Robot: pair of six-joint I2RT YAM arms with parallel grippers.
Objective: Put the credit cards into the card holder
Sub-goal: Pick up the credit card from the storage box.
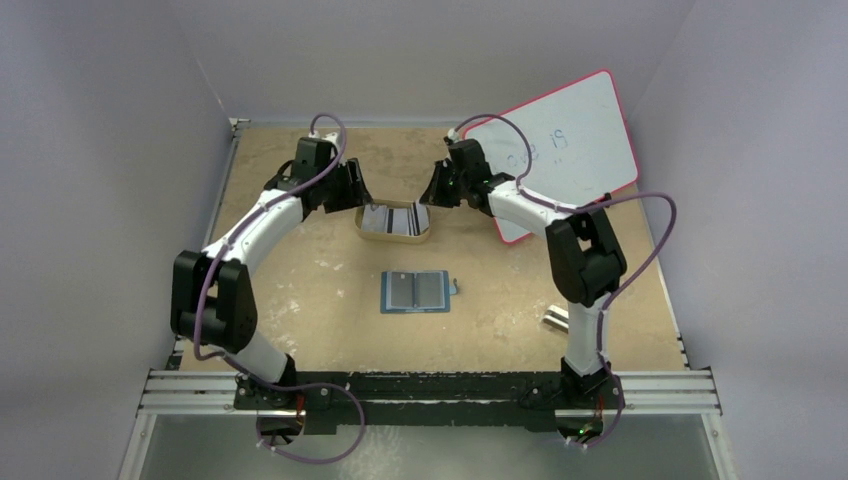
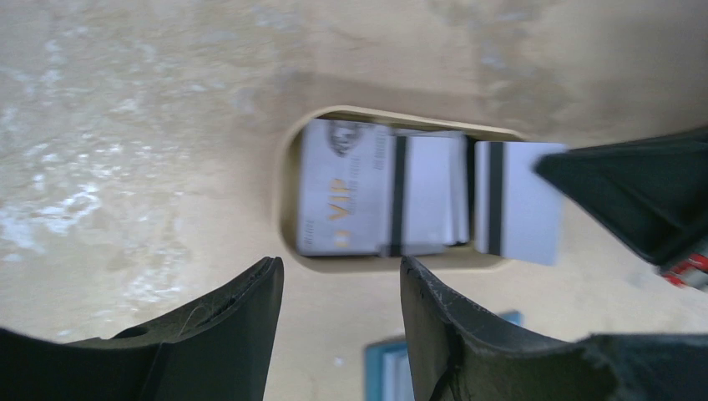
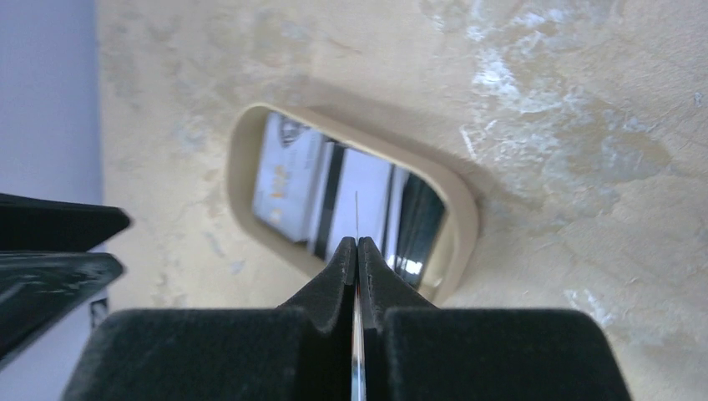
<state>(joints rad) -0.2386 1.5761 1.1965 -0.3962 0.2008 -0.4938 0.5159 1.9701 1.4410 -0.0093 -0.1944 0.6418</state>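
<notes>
From above, the two arms meet over the tan tray [image 1: 395, 240] at the far middle of the worktop [image 1: 300, 290], but what the right arm carries can't be made out there. The right wrist camera shows the right end effector [image 3: 357, 244] pinched tight on something so thin it reads as a hairline. The left wrist camera gives its face: a pale grey-white card [image 2: 518, 205] with a dark stripe beside its free edge, held over the tray's right end.

The other credit cards [image 2: 367, 200] lie overlapped in the tray, one with gold VIP lettering.

The left end effector [image 2: 342, 288] hangs partly open at the tray's left side, holding nothing.

The card holder [image 1: 416, 291] lies open and flat nearer the arm bases, apart from the tray. It is teal-blue with greyish inner panels, its long axis runs left to right, and its tab points right.
</notes>
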